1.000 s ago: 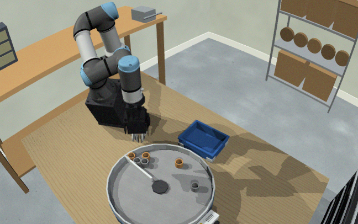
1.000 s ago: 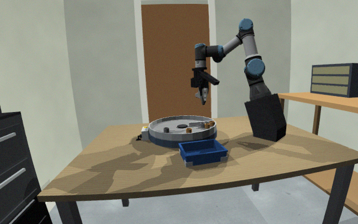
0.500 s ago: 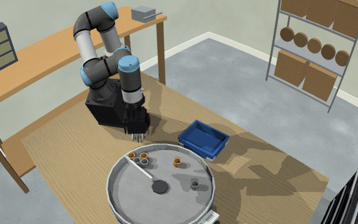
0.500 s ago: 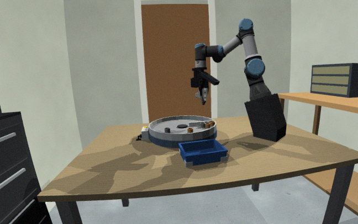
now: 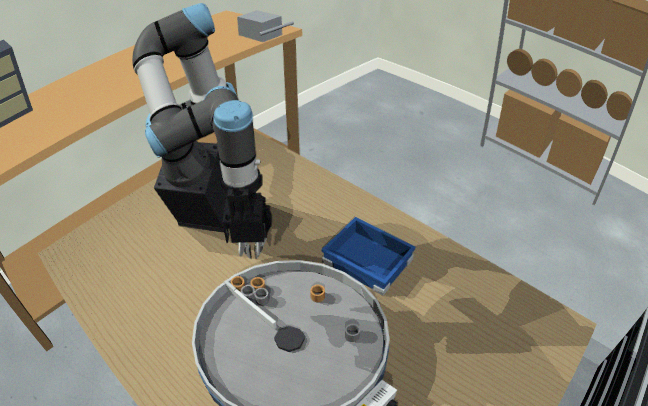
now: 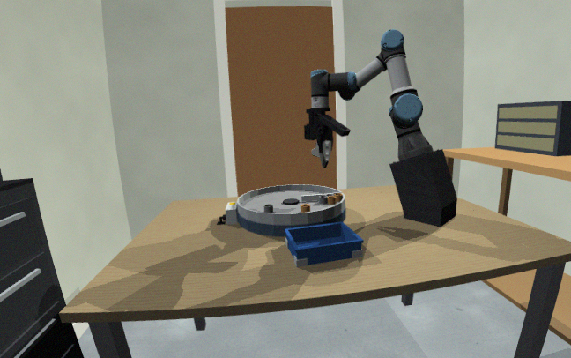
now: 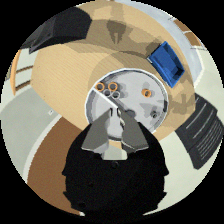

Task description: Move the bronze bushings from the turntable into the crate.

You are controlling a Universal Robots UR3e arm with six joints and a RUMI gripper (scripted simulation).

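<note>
Indoors, wooden table (image 5: 165,260) (image 6: 211,282) (image 7: 60,65), brown door (image 6: 282,97) (image 7: 52,167) behind, end effector (image 5: 251,250) (image 6: 325,162) (image 7: 114,108) nearly closed, grasping nothing.

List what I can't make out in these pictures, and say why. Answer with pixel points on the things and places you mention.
- Yellow label (image 6: 232,204): exterior, too small to read.
- Clustered steel bushings (image 5: 261,300) (image 6: 322,200) (image 7: 116,97): exterior, partly hidden behind bronze bushings (image 5: 257,288) (image 6: 331,201) (image 7: 113,90).
- Turntable (image 5: 250,360) (image 6: 282,218) (image 7: 140,82): top, near rim cut off by the bottom edge; wrist, partly hidden by the fingers (image 5: 242,248) (image 6: 326,152).
- Dark cabinet (image 5: 631,370) (image 6: 26,247) (image 7: 202,132): exterior, cut off by the left edge.
</note>
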